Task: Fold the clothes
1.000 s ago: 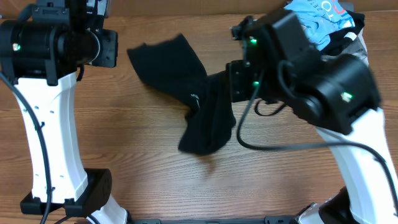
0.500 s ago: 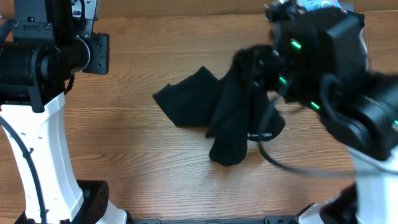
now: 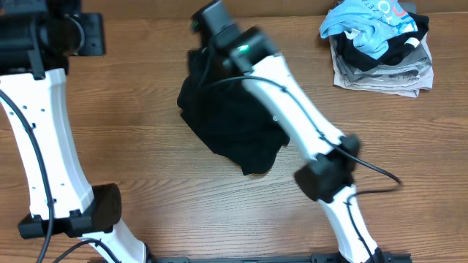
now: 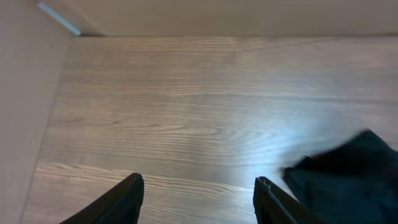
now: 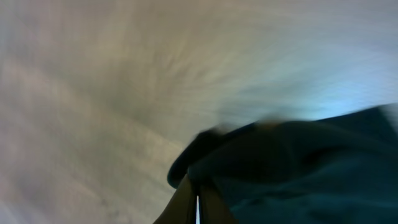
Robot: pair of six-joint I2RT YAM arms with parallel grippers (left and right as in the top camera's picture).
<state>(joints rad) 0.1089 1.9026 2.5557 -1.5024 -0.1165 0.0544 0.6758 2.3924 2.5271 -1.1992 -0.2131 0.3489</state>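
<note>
A long, soft black fabric garment [image 3: 234,128] lay bunched in a rumpled heap on the brown wood-grain worktop [image 3: 146,168], towards the middle and a little to the back. Its upper edge rose under the wrist of the white right arm [image 3: 292,117], which reached diagonally across the heap from the front right. The right jaws were closed, and in the blurred wrist view the dark cloth [image 5: 298,168] was gathered right at their tips, so they were pinching a fold of the garment.

The white left arm [image 3: 44,131] stood at the left edge of the worktop, well apart from the heap. The left jaws were parted with nothing between them, above bare wood; only a corner of the black cloth [image 4: 348,180] showed off to the right in that wrist view.

At the back right corner sat a separate pile: a crumpled light blue shirt [image 3: 365,25] on top of a grey-white patterned folded fabric [image 3: 380,77].
</note>
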